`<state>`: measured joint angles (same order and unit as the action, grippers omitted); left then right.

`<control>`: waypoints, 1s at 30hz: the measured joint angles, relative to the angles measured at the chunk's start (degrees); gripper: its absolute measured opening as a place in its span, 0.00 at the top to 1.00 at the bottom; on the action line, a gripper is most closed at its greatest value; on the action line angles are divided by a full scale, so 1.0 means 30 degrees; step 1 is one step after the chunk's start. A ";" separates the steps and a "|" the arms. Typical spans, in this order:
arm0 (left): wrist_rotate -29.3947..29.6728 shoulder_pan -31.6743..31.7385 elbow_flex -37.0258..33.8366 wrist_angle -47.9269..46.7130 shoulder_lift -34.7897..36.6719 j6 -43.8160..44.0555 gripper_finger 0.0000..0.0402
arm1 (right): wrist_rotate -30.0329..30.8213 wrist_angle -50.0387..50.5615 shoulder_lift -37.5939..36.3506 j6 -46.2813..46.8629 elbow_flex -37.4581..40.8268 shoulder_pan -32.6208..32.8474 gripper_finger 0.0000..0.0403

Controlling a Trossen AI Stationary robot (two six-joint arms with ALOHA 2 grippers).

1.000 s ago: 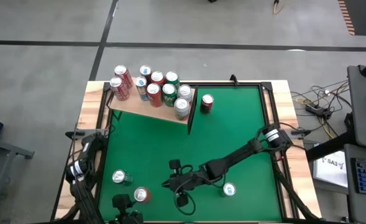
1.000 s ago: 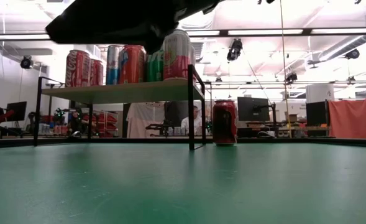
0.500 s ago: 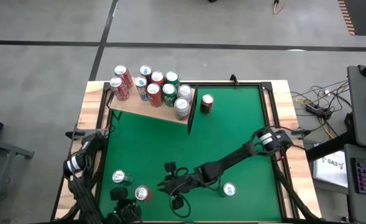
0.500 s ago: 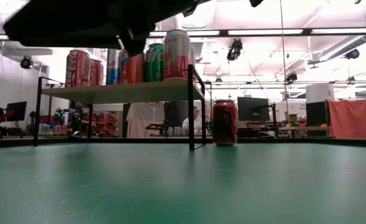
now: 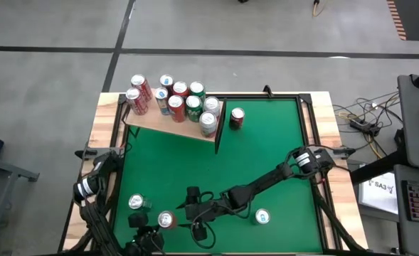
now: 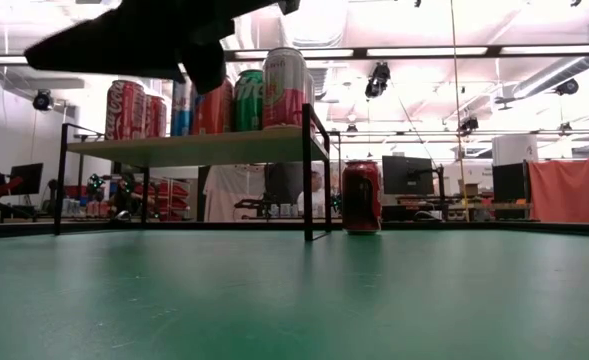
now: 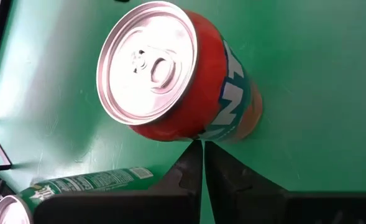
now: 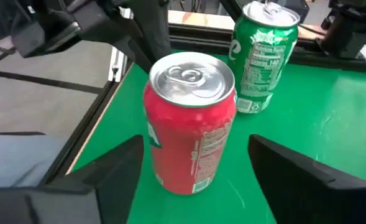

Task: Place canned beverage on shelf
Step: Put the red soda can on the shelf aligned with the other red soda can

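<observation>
Over the green table (image 5: 266,142), at its far left corner: shelf (image 5: 170,122), crowded with upright cans. At the near left edge, reach-and-grasp step in hand: right gripper (image 8: 196,142) spread wide either side of the upright red-orange can (image 5: 166,220), not yet closed on it; left gripper (image 7: 202,146) pinched shut on nothing, tips just beside that can. Next, probably: squeeze the can's body, lift clear of the green can (image 8: 260,59) nearby, then carry to a free patch of shelf.

The green can (image 7: 77,185) is cut off at the left wrist view's edge.
</observation>
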<state>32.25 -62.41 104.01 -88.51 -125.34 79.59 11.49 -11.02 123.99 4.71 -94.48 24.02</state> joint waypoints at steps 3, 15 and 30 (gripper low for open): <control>0.0087 0.0065 0.0000 0.0036 0.0000 0.0000 1.00 | 0.0020 -0.0029 0.0093 0.0168 0.0022 -0.0114 0.26; 0.0406 0.0218 0.0000 0.0549 -0.0007 0.0000 1.00 | 0.0012 -0.3115 0.1787 -0.0184 -0.0023 -0.0155 0.19; 0.1011 0.0327 0.0014 0.1433 -0.0015 -0.0007 1.00 | -0.1261 -0.4902 0.2470 -0.0272 -0.0264 -0.0291 0.19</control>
<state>35.28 -61.43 104.05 -84.21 -125.38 79.57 7.70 -25.72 131.40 3.89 -95.27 23.15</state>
